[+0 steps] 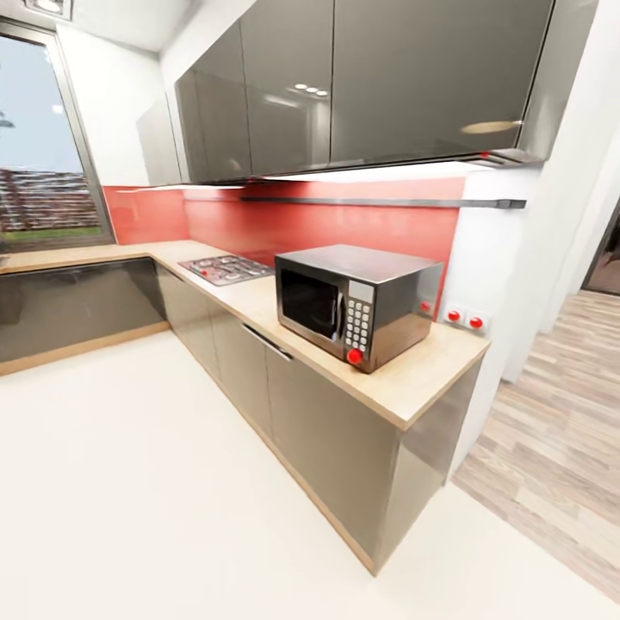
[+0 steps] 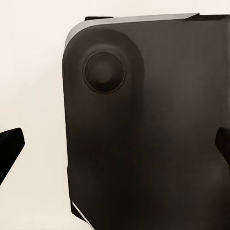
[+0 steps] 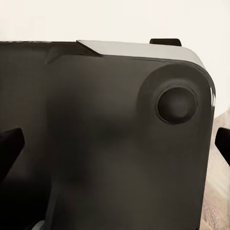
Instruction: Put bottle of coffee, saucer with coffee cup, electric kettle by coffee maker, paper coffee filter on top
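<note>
A light wooden kitchen countertop [image 1: 413, 379] runs in an L along the red back wall in the head view. My left gripper [image 2: 115, 148] is open, its dark fingertips [image 2: 9, 149] far apart at the picture's edges, with nothing between them. It hangs over a dark rounded part of my own body [image 2: 153, 143] and the white floor. My right gripper [image 3: 115, 146] is open too, fingertips [image 3: 9, 146] wide apart over the same kind of dark body panel [image 3: 96, 143].
A grey microwave [image 1: 353, 301] with red buttons stands near the counter's right end. A gas hob [image 1: 226, 269] lies further back. Grey upper cabinets [image 1: 344, 77] hang above. A window [image 1: 43, 155] is at the left. White floor [image 1: 129, 474] spreads in front, wood flooring [image 1: 551, 430] at right.
</note>
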`<state>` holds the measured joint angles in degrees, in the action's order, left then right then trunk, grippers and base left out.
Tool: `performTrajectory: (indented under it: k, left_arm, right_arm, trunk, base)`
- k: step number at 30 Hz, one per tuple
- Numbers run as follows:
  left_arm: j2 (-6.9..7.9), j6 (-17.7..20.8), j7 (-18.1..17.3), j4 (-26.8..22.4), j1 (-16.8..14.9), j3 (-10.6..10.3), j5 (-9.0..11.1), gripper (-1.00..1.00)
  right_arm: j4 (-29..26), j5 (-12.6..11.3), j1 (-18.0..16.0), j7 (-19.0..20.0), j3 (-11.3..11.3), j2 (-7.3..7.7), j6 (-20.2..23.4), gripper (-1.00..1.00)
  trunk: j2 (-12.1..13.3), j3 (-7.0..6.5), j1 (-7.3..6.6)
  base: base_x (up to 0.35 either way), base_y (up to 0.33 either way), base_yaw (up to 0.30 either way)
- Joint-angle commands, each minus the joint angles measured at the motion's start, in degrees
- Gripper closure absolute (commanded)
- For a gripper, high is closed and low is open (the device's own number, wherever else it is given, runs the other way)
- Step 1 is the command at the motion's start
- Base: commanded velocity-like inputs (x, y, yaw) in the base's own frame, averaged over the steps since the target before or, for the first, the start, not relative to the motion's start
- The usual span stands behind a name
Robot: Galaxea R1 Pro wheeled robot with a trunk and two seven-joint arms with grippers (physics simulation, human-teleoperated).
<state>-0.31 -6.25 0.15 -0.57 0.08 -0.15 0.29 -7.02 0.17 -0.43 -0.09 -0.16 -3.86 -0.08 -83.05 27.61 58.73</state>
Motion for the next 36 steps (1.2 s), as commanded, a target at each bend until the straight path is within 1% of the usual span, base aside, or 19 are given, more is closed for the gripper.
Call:
performTrajectory:
  k: [1,7,8,10,15,18,30,36]
  left_arm:
    - [0.0,-0.07,0.04,-0.04,0.01,-0.02,0.04,-1.0]
    - [0.07,0.3,0.25,-0.04,0.01,0.04,0.31,-1.0]
    - [0.09,0.32,0.26,-0.04,-0.02,0.11,0.51,-1.0]
    - [0.11,0.38,0.28,-0.04,-0.05,0.39,1.03,-1.0]
    - [0.2,0.46,0.35,-0.04,-0.08,1.32,3.58,-1.0]
    - [0.17,0.5,0.37,-0.04,-0.08,1.41,4.23,-1.0]
    - [0.22,0.45,0.38,-0.04,-0.08,1.52,4.54,-1.0]
    - [0.22,0.45,0.38,-0.04,-0.08,1.55,4.54,-1.0]
  right_arm:
    - [-0.04,0.01,-0.01,-0.01,-0.02,-0.01,-0.01,-1.0]
    - [-0.1,0.04,-0.01,0.0,-0.02,-0.01,-0.01,-1.0]
    - [-0.1,0.06,-0.01,0.06,-0.02,-0.01,-0.01,-1.0]
    - [-0.1,0.07,-0.01,0.12,-0.02,-0.01,-0.01,-1.0]
    - [-0.1,0.09,-0.01,0.17,0.06,-0.01,-0.01,-1.0]
    - [-0.1,0.09,-0.01,0.22,0.15,-0.01,-0.01,-1.0]
    - [-0.1,0.18,-0.01,0.35,0.32,-0.09,-0.01,-1.0]
    - [-0.1,0.26,-0.01,0.43,0.33,-0.09,-0.01,-1.0]
  trunk:
    - [-0.03,0.09,0.0]
    - [-0.03,0.33,0.0]
    - [0.37,0.19,-0.22]
    - [1.18,-0.09,-0.66]
    - [3.18,-0.79,-1.76]
    - [4.39,-1.21,-2.42]
    - [9.2,-2.89,-5.05]
    - [11.6,-3.89,-6.37]
  base:
    - [0.0,0.0,0.233]
    - [0.0,0.0,0.233]
    - [0.0,0.0,0.233]
    - [0.0,0.0,0.233]
    - [0.0,0.0,0.233]
    - [0.0,0.0,0.233]
    - [0.0,0.0,0.232]
    - [0.0,0.0,0.067]
